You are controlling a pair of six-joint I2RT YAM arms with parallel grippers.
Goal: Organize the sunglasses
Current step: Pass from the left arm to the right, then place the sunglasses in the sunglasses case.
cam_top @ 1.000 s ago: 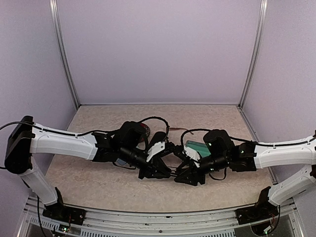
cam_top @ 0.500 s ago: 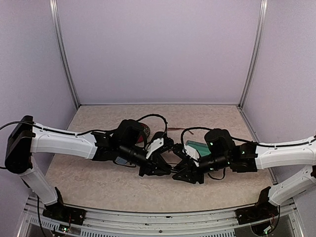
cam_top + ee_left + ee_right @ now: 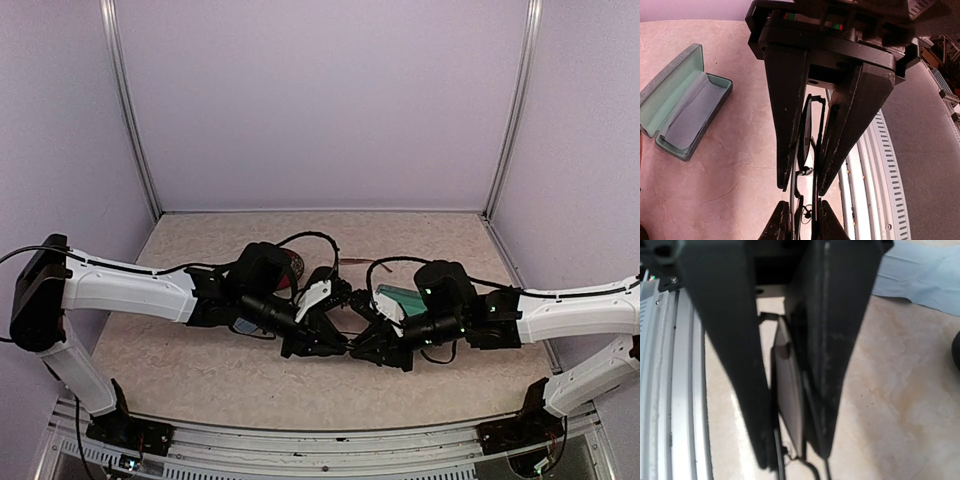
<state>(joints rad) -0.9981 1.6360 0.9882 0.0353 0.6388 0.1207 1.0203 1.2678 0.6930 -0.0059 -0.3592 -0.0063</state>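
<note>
The slim black-framed sunglasses [image 3: 805,135] are folded and held well above the table's near middle. My left gripper [image 3: 802,189] is shut on them, a finger pressed on each side. Facing it tip to tip, my right gripper [image 3: 794,459] is shut on the same pair, with one lens [image 3: 789,405] squeezed between its fingers. In the top view the two grippers meet at the centre, left gripper [image 3: 335,343] and right gripper [image 3: 368,350], and hide the glasses. A reddish-brown pair [image 3: 291,270] shows partly behind my left wrist.
An open grey-blue case [image 3: 685,100] with teal lining and a light-blue cloth inside lies on the table; the top view shows it behind my right wrist [image 3: 400,298]. Another light-blue cloth [image 3: 925,280] lies flat nearby. The table's metal front rail [image 3: 875,190] runs close by.
My right gripper has slid a little left toward the left one, and its fingers have closed onto the black sunglasses. The left gripper has kept its hold.
</note>
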